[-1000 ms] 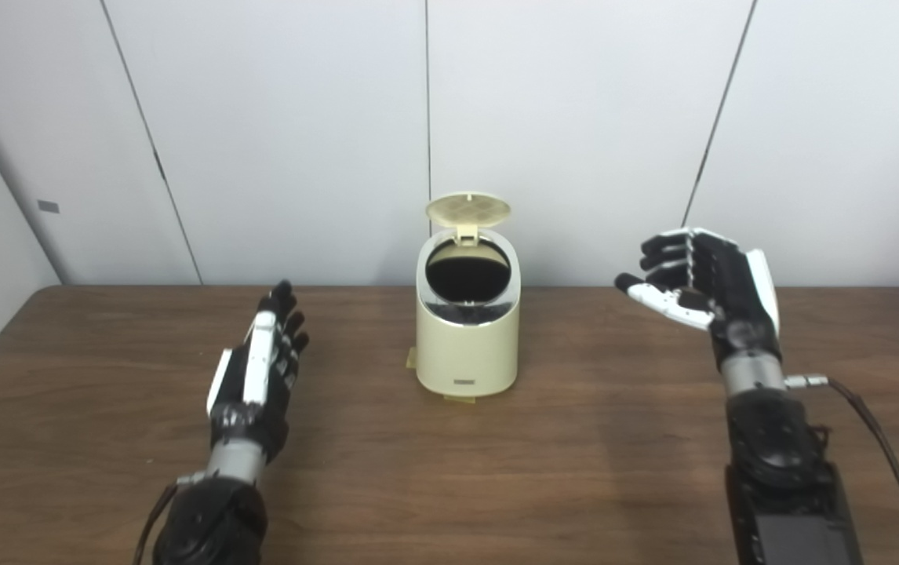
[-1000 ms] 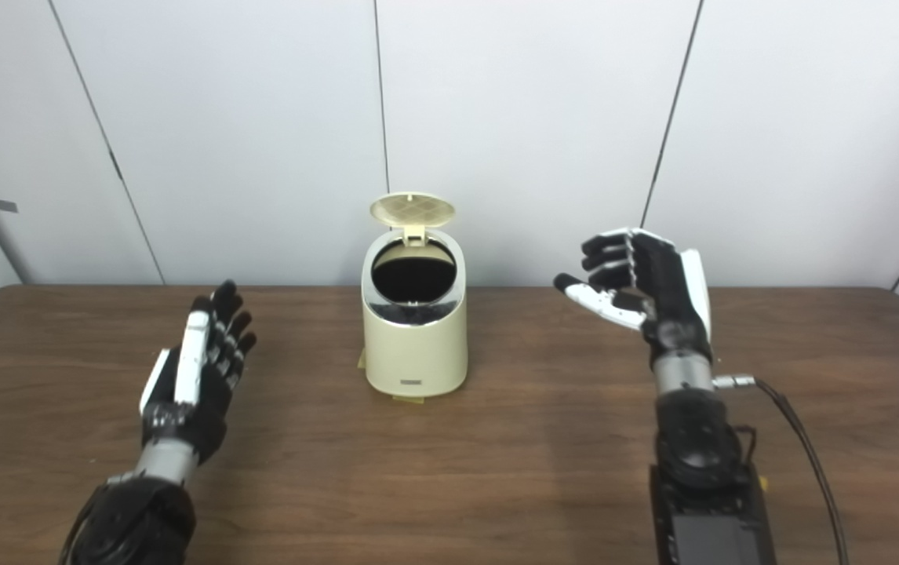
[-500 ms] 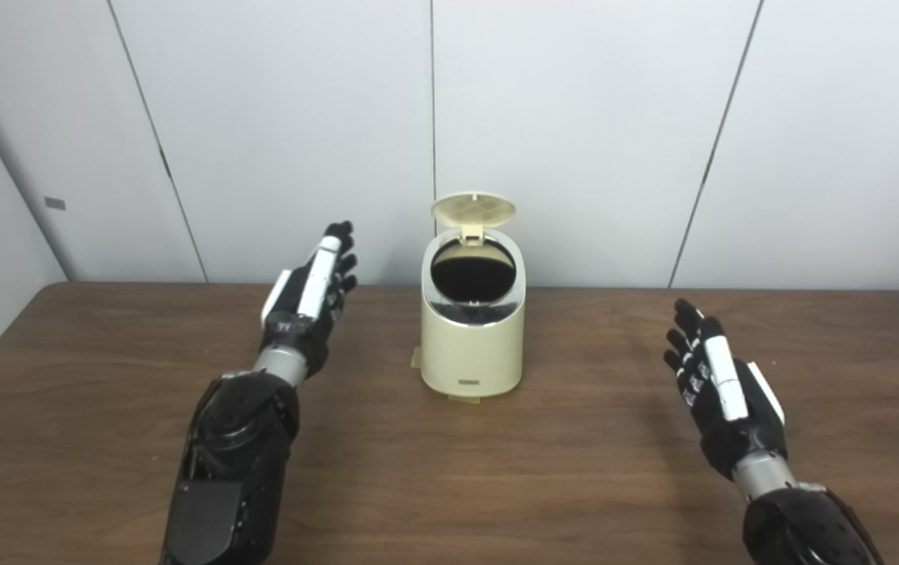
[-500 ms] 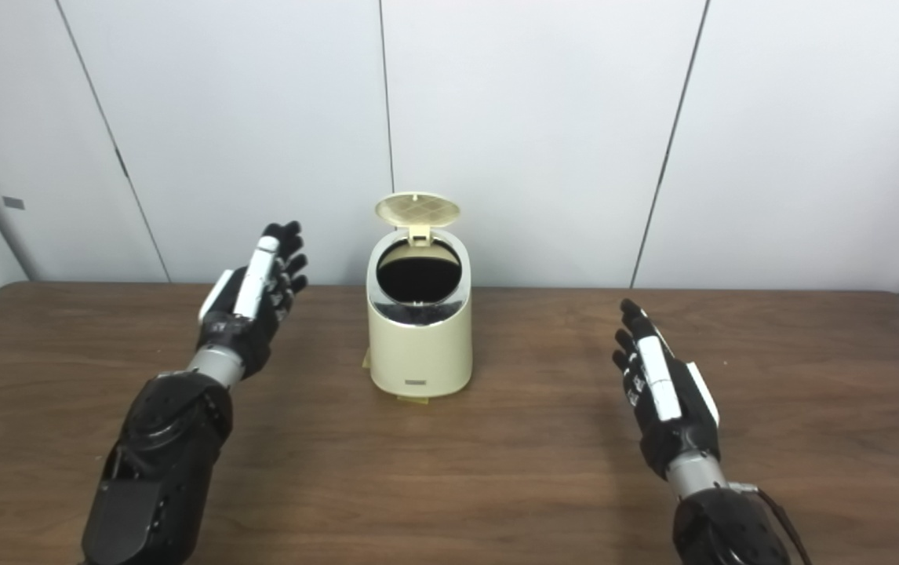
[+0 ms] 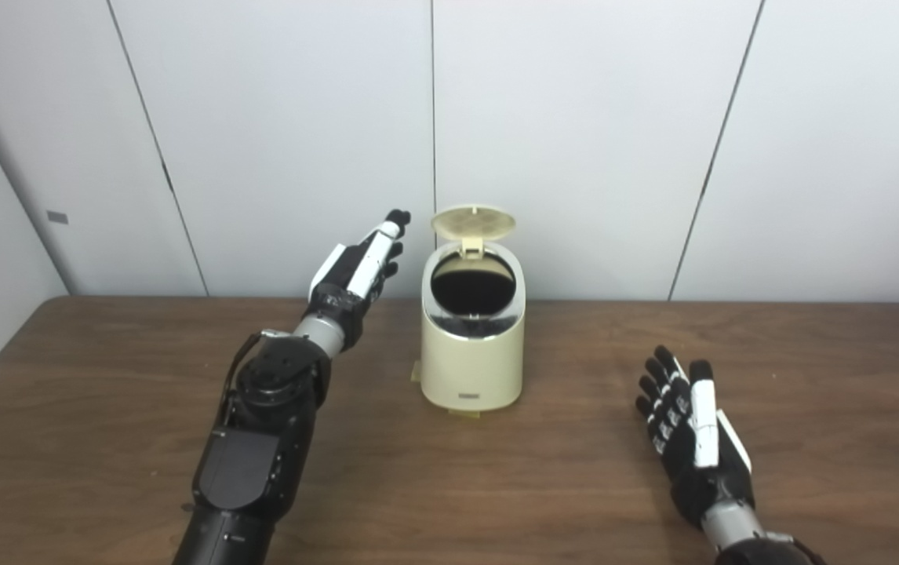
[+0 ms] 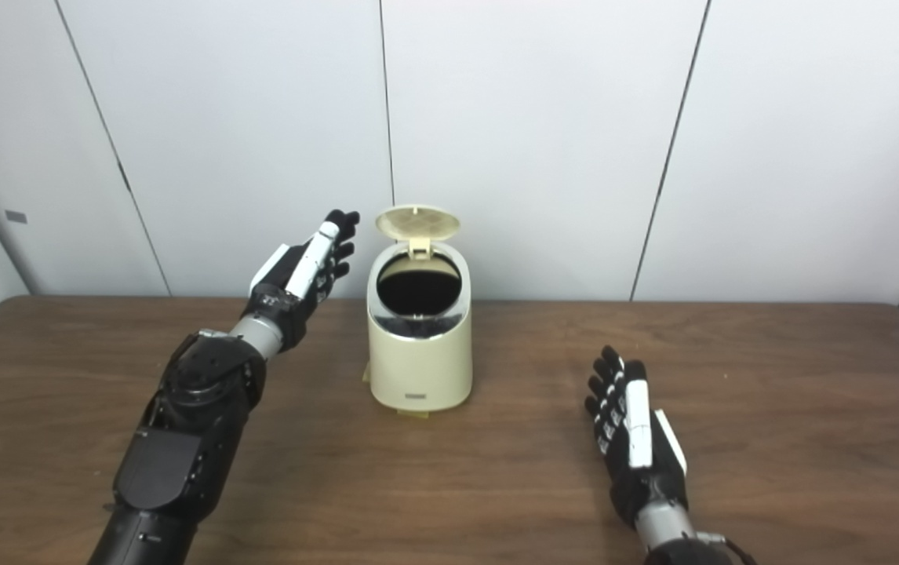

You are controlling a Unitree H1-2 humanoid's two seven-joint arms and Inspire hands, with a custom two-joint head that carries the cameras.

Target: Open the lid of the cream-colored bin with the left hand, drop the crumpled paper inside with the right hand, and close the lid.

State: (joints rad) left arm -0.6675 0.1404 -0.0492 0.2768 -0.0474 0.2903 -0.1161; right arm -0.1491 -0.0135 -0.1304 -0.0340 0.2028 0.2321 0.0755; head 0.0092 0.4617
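bin (image 5: 471,345) interior too dark to see, right forearm cut off at bottom edge

Left hand (image 5: 355,271): black fingers, white back plates, silver wrist.
Right hand (image 5: 693,443): same colours.
Forearms: glossy black casing.

Dark brown wood-grain tabletop (image 5: 544,486), smooth with a soft sheen. Cream bin (image 5: 471,345) of smooth, slightly glossy plastic, rimmed at the mouth by a shiny, probably metal ring (image 5: 473,310). Raised lid (image 5: 473,222) matt, faintly gridded underneath. Left robot hand (image 5: 355,271) and right robot hand (image 5: 693,439) in black and white hard plastic. Pale matt wall panels (image 5: 591,133) in the upper frame.
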